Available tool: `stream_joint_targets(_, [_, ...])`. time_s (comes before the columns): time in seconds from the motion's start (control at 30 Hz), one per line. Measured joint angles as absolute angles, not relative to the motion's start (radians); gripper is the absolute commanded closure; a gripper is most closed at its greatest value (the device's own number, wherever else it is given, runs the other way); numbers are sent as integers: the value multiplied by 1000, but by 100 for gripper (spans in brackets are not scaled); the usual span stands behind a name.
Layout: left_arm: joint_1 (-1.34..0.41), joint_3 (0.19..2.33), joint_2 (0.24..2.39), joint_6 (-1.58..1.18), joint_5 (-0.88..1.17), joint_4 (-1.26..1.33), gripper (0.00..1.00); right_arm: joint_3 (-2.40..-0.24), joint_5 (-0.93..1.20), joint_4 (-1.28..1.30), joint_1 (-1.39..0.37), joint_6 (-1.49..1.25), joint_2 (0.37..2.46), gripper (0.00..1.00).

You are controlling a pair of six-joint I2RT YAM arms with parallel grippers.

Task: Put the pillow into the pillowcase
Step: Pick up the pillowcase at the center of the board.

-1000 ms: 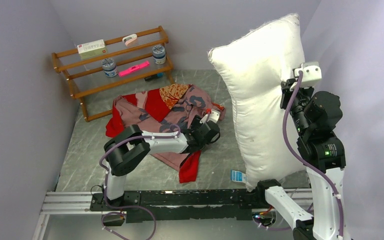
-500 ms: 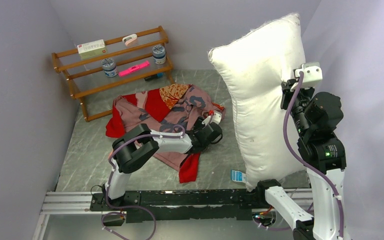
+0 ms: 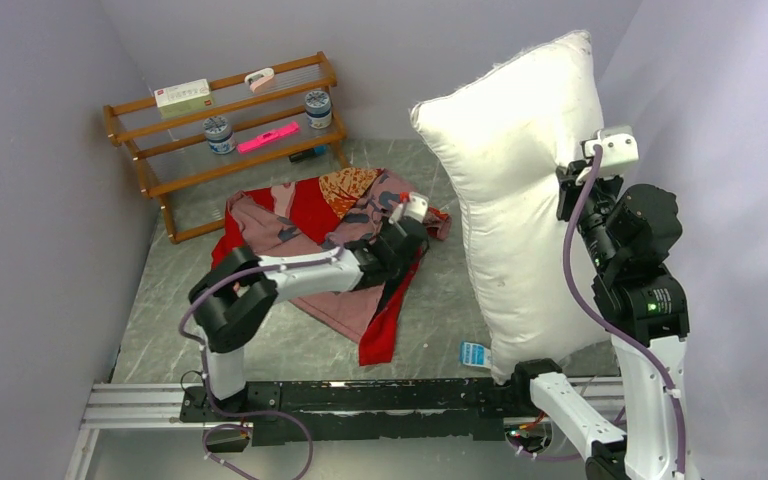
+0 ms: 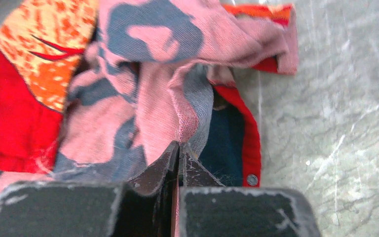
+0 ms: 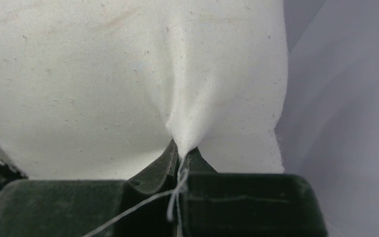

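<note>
Partly hidden, the pillowcase point(image 3: 305, 215) lies crumpled on the table point(image 3: 440, 300), its opening lost among the folds and its middle covered by the left arm. The left gripper point(image 4: 179, 150), stretched low and forward, is pinched onto a pink fold of it. The right gripper point(image 5: 180, 153), raised high, clamps a pinch of the broad face of the upright pillow point(image 3: 515, 200), whose bottom corner is hidden behind that arm.
</note>
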State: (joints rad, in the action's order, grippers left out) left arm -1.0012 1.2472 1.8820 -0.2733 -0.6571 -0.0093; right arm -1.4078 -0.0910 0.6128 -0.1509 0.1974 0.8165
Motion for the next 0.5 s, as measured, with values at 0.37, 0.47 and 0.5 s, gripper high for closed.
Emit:
stream_joint_targets(0.37, [-829,1220,1694,-283,-487,-36,95,-1322,47,647,-151,164,802,100])
stream_joint_targets(0.47, [-790,1217,1683,-282,-443,-52,95,-1327,63,688,-160,165,831,100])
stream_joint_targets(0.5, [-776,1217,1681,-283,-427,-58,95,-1331,65,701,-163,165,841,100])
